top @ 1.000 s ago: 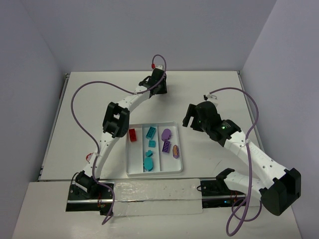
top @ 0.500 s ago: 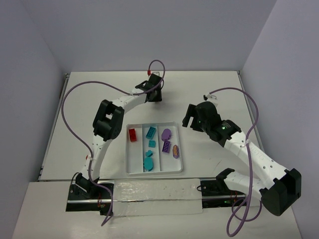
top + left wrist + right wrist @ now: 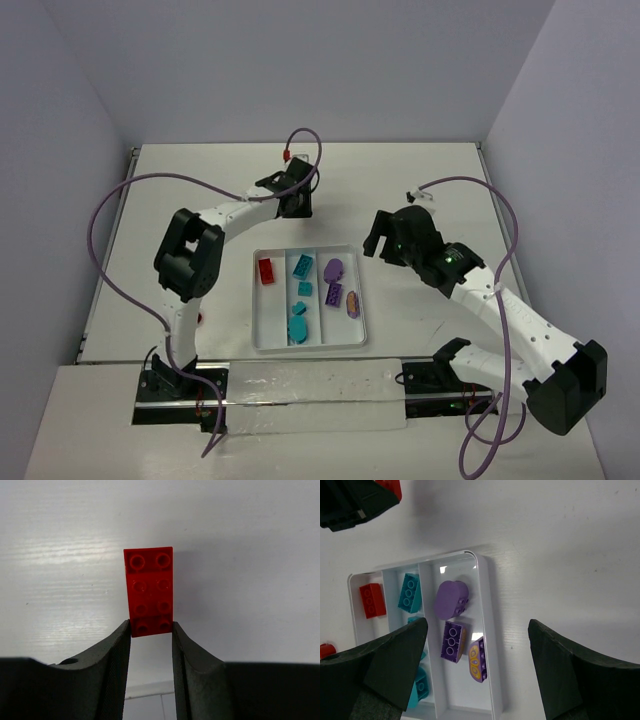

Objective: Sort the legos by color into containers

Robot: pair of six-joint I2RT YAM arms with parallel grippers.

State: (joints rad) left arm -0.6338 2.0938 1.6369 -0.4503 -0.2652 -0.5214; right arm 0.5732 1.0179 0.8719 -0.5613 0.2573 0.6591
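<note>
Brick [image 3: 149, 591], red, rectangular, 2-by-4 studs, in left gripper [image 3: 150, 631]

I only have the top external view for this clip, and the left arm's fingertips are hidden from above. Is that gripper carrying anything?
Observer: Yes. The left wrist view shows the left gripper shut on a red brick, pinched at one short end, studs facing the camera.
Operator: And the right gripper?
Observer: The right wrist view shows the right gripper open with nothing between its jaws, and the tray below it.
Operator: Anything I'd miss in the purple compartment?
Observer: One purple piece has a yellow-orange patterned face.
</note>
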